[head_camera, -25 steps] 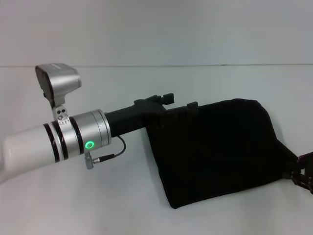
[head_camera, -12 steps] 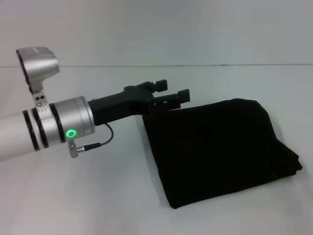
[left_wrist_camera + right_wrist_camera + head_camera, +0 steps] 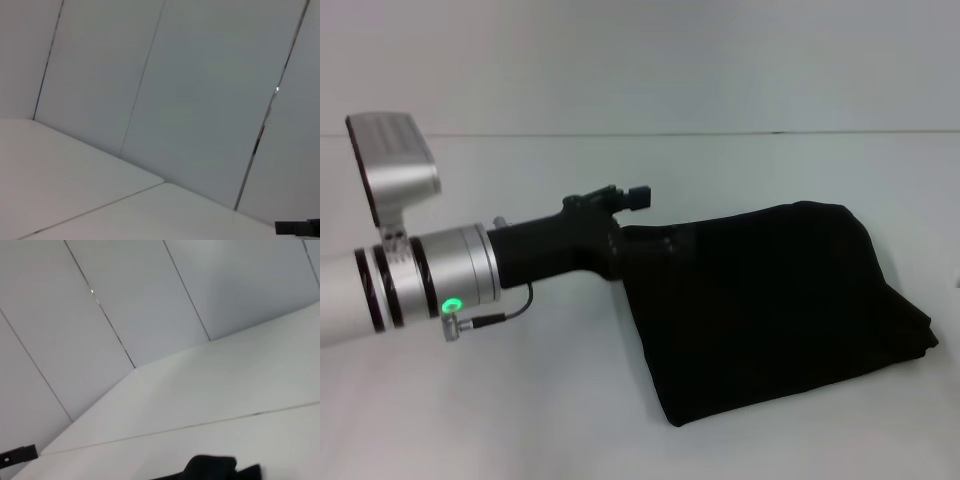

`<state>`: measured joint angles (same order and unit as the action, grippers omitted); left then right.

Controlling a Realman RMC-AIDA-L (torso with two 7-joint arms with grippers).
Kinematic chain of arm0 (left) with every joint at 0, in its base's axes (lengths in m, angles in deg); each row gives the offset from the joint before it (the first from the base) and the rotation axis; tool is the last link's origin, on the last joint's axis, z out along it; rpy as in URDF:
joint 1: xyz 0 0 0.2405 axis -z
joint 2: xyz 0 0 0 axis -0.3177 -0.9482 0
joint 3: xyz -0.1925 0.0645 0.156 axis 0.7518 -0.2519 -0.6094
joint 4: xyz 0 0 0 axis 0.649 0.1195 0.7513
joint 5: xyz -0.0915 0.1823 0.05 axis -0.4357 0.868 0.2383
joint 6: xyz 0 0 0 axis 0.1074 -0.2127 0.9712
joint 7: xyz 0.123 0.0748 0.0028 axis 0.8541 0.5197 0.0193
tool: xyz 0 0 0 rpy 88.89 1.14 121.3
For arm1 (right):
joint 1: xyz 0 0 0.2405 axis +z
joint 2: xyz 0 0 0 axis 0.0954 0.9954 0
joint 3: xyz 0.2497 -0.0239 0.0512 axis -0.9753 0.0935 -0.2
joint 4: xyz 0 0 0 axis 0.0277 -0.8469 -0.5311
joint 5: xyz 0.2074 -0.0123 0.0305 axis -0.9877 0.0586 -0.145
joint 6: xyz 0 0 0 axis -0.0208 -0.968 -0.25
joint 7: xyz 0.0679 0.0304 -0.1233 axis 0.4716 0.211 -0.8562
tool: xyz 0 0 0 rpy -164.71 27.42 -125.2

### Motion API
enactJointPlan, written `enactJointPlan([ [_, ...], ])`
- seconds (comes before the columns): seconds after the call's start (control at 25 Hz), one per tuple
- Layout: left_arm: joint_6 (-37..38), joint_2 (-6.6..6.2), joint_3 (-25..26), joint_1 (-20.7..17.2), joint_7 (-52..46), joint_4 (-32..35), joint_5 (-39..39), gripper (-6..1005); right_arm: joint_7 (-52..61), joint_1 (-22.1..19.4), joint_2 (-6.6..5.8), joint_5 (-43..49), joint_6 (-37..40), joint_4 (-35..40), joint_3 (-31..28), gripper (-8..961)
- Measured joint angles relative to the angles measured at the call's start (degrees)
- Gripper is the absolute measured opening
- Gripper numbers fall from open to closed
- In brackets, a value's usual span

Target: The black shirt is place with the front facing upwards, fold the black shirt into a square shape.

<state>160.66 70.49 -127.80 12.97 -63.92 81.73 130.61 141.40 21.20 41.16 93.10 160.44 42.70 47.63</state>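
Currently: black shirt (image 3: pixel 770 310) lies folded on the table (image 3: pixel 520 400); left gripper (image 3: pixel 625 200) beside its left edge (finger state unreadable). We should square the corners gently.

No readable text, label, brand, number or sign in any view, black shirt (image 3: pixel 770 310) at lower right of the head view shows plain dark cloth with no lettering, left arm's wrist housing carries only an unmarked green light
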Motion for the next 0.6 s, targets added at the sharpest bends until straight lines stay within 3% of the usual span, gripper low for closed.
enactJointPlan([
  [0.12,-1.8,0.55,0.0,0.0,5.2,-1.8,0.1,929,-3.9,2.0,0.17,0.2,-4.1,-7.4,0.5,673],
  [0.32,-5.8,1.37,0.0,0.8,12.5,-6.8,-0.9,929,-7.8,6.2,0.22,0.9,-8.1,-14.0,3.8,447],
  [0.44,-8.4,1.43,0.0,1.7,14.9,-9.6,-1.5,929,-9.5,8.1,0.29,1.0,-7.3,-16.3,5.0,204],
  [0.6,-10.1,1.42,-0.3,2.8,16.2,-11.4,-1.7,929,-9.8,9.3,0.20,2.1,-7.0,-18.0,6.2,130],
])
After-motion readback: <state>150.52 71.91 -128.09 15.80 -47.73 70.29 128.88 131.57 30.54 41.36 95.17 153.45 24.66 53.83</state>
